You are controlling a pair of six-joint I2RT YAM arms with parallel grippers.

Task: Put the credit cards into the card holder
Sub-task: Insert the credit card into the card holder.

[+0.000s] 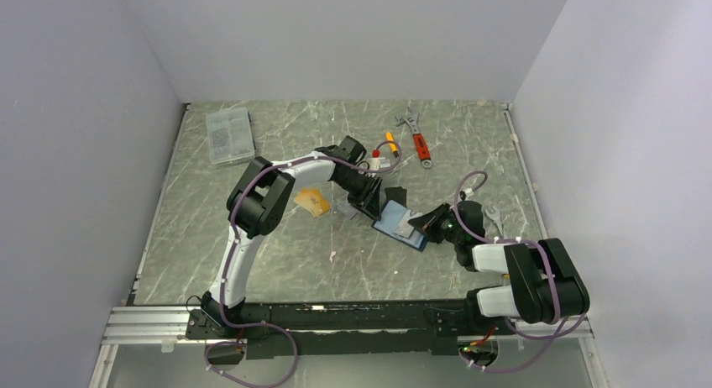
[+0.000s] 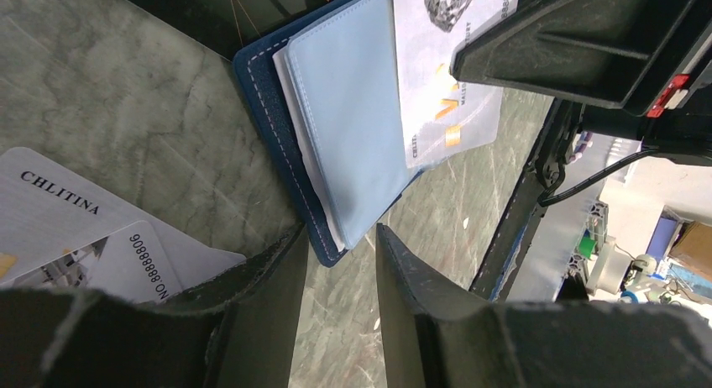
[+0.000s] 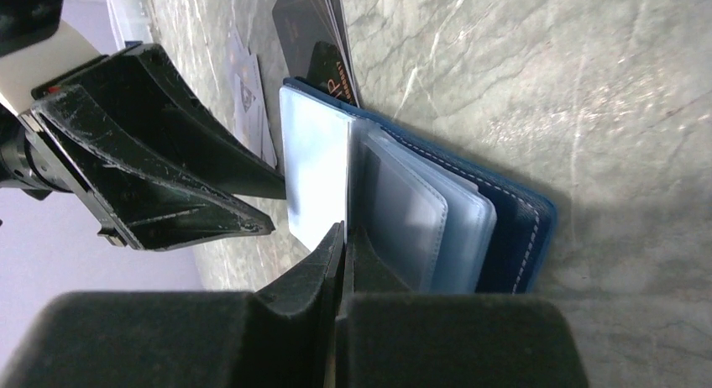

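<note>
Top external: wrench (image 1: 417, 138) and box (image 1: 229, 135) beyond card holder (image 1: 403, 224).

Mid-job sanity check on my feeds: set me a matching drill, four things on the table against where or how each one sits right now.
Things:
1. card holder
2. compartment box
3. red-handled wrench
4. orange card

Places or states:
A. far side of the table, right of centre
B. far left corner
C. lying open, pale blue inside showing
D. flat beside the elbow of the left arm

Pairs: 1-C, 2-B, 3-A, 4-D.
</note>
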